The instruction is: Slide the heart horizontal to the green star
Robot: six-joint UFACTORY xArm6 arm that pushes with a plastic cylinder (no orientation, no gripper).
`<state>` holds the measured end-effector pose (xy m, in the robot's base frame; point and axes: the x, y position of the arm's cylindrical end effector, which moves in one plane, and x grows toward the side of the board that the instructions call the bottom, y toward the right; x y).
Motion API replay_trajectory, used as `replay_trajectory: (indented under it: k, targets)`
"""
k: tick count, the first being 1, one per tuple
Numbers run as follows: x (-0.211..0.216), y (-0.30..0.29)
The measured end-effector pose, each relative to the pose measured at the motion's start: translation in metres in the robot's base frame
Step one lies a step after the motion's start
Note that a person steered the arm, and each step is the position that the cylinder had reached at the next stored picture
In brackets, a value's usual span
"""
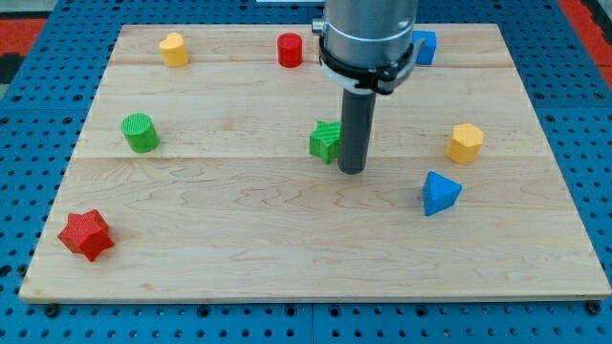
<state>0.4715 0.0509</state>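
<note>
A green star [325,141] lies near the middle of the wooden board [287,258]. My tip [352,172] rests on the board just to the star's right and slightly below it, and the rod covers the star's right edge. A yellow block that looks like a heart [173,49] sits near the view's top left corner, far from the tip.
A red cylinder [290,50] stands at the top middle. A blue block [425,46] is partly hidden behind the arm at the top. A green cylinder [141,132] is at the left, a red star [86,234] at the bottom left, a yellow hexagon [465,142] and a blue pointed block [440,193] at the right.
</note>
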Motion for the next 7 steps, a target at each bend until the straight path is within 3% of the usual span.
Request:
replay_trajectory:
  k: [1, 2, 5, 6, 7]
  targets:
    - [0.016, -0.059]
    - [-0.029, -0.143]
    - [-0.257, -0.177]
    - [-0.265, -0.252]
    - [-0.217, -0.267]
